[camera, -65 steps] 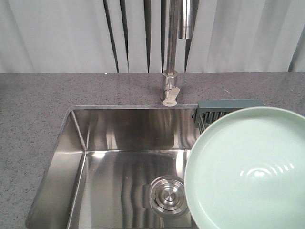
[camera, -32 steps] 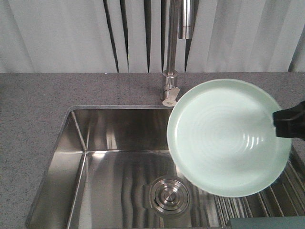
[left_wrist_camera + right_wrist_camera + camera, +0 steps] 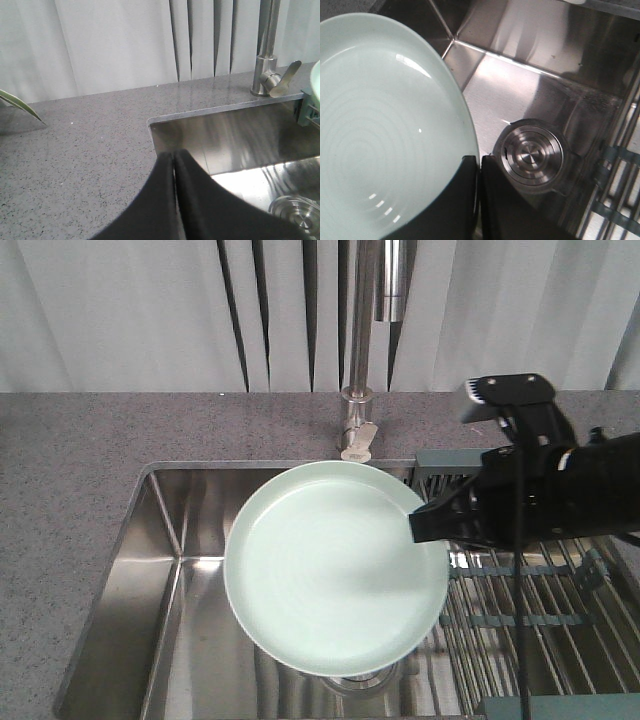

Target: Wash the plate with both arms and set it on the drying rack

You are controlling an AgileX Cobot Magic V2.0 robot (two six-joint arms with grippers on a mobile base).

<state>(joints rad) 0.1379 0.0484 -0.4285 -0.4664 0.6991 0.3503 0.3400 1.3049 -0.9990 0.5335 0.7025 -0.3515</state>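
Plate (image 3: 335, 565) above sink (image 3: 180, 540), covers most of drain (image 3: 532, 155) | R jaws pinch rim | L jaws closed, empty

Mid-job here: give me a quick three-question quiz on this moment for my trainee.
1. Which gripper holds the plate? A left, B right, C neither.
2. True or false: the left gripper is shut with nothing in it.
3. Fill in: the plate hangs over the ___, beside the drying rack.

Key: 1 B, the right gripper grips the plate's rim. 2 true. 3 sink.
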